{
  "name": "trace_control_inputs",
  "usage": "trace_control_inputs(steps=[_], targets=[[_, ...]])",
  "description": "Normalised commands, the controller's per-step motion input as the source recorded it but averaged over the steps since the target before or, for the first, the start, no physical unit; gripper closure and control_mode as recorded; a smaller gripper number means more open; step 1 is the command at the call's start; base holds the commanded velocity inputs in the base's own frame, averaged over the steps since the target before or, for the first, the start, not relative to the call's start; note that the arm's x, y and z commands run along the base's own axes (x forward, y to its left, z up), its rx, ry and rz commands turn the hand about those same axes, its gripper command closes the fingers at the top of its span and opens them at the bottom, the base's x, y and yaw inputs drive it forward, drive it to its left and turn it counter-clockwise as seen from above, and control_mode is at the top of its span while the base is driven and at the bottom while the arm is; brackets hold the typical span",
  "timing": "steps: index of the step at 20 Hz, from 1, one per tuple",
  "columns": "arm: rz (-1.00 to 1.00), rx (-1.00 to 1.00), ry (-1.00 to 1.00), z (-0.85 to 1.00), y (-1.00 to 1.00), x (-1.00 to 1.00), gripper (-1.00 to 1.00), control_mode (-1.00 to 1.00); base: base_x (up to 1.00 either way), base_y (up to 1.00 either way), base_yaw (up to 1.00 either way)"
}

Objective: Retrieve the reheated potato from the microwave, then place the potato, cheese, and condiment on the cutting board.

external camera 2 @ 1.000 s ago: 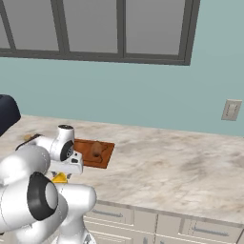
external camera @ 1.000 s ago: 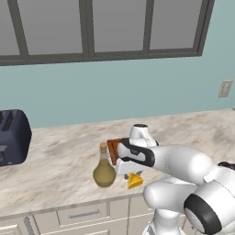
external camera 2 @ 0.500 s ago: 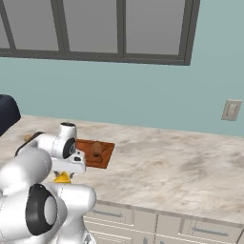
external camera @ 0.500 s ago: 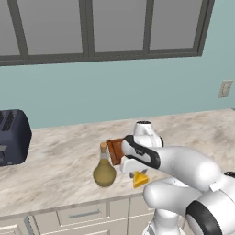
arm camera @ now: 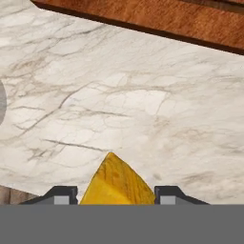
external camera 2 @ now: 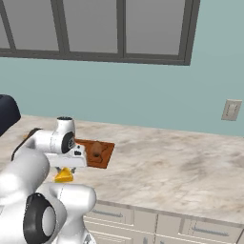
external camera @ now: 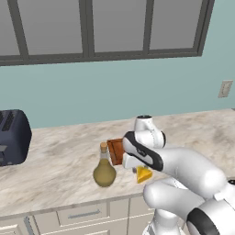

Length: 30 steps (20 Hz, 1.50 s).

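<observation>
Marble counter (external camera: 59, 170) under windows. I have the gripper (arm camera: 114, 195) straddling the cheese (arm camera: 116, 183), fingers either side; whether it pinches yet I can't tell. Board (external camera 2: 106, 153), potato (external camera 2: 96, 149) on it, lies just beyond.

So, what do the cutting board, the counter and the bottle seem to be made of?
Cutting board: likely wood, reddish-brown with visible grain, satin finish. Counter: looks like polished marble, pale with grey-brown veins. Condiment bottle: probably olive-tinted glass or glazed ceramic, slightly glossy, with a tan cork-like stopper.
</observation>
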Motion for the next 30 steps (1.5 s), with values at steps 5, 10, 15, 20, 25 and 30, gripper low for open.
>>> trace_control_inputs(steps=[5, 10, 15, 20, 25, 30], targets=[[0.12, -0.01, 0.0, 0.19, -0.04, 0.47, 1.0, -1.0, 0.0, 0.0, 0.0], [0.23, 0.0, 0.0, 0.08, -0.02, 0.54, 1.0, -1.0, 0.0, 0.0, 0.0], [0.31, 0.0, -0.03, 0.08, 0.0, 0.48, 1.0, -1.0, 0.0, 0.0, 0.0], [0.33, 0.0, -0.1, 0.16, 0.08, 0.31, 1.0, -1.0, 0.0, 0.0, 0.0], [0.28, 0.0, -0.11, 0.17, 0.13, 0.24, 1.0, -1.0, 0.0, 0.0, 0.0], [0.2, 0.0, -0.1, 0.07, 0.09, 0.18, 1.0, -1.0, 0.0, 0.0, 0.0]])
